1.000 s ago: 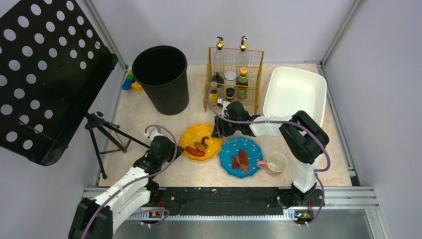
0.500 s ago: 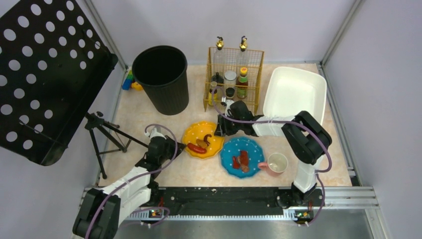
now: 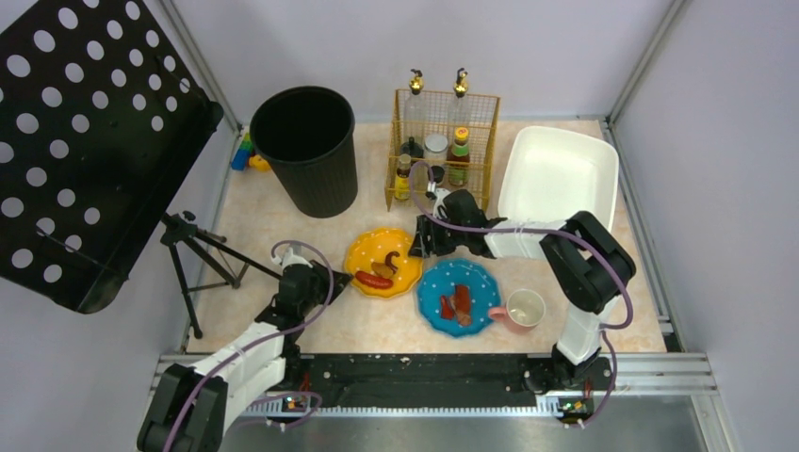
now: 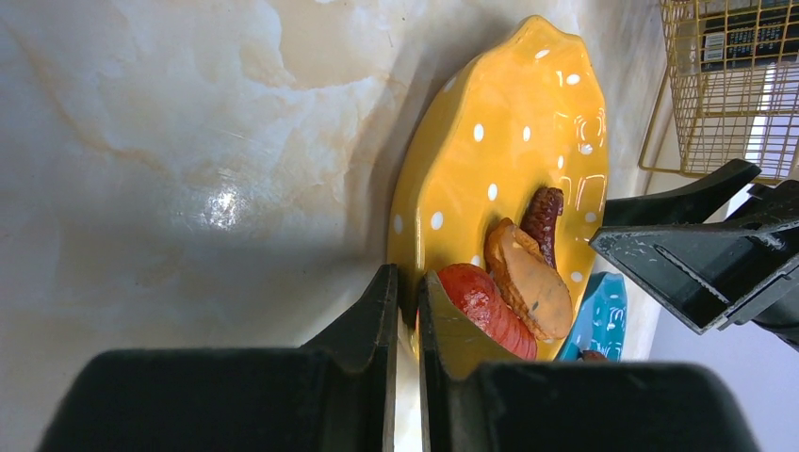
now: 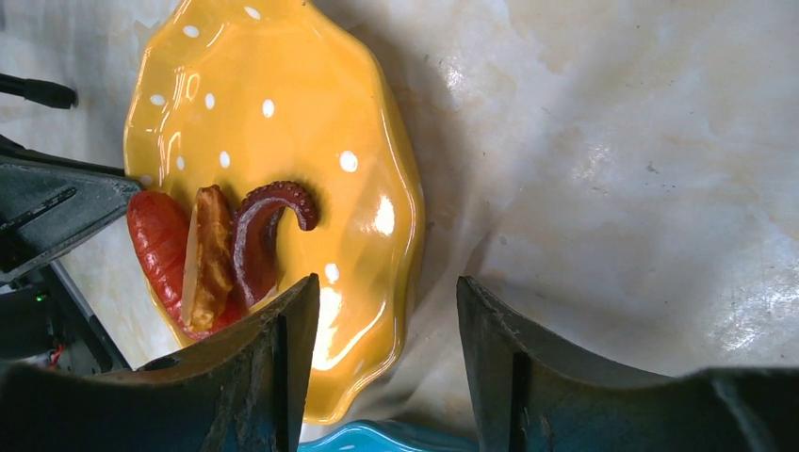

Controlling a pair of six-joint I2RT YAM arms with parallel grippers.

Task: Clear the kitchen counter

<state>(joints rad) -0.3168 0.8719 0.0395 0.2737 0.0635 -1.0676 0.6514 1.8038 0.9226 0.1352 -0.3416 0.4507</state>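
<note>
Release, it seems: right gripper (image 5: 386, 292) spreads wider, leaving the mid-frame yellow plate (image 3: 382, 264) to the left gripper (image 4: 405, 282), pinching its rim.

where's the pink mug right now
In the top view the pink mug sits on the kitchen counter at the front right, just right of the blue plate and in front of the white tub.

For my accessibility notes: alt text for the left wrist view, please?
The left claw pinches the near rim of a yellow polka-dot plate holding a sausage, a browned slice and a tentacle, over the marbled kitchen counter.
</note>
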